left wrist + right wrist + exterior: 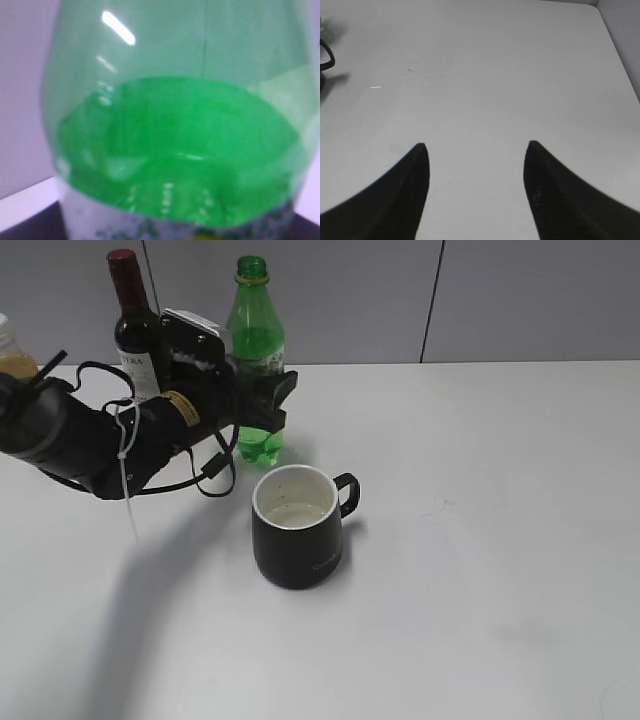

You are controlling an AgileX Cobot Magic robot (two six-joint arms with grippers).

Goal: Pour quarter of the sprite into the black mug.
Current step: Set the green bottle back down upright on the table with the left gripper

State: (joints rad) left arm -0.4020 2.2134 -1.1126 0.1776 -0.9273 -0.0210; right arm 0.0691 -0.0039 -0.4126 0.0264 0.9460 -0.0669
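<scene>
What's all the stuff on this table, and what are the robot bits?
Sprite bottle: one, clear green, cap on, back left, upright.
Black mug: one, black with white inside, near the middle, in front of the sprite bottle.
Wine bottle: one, dark with red top, back left, behind the arm.
Juice bottle: one, orange, far left edge, mostly cut off.
Table: one, white.
Left pincer: one, black, jaws around the sprite bottle's lower body.
Right pincer: one, black, open over bare table.
</scene>
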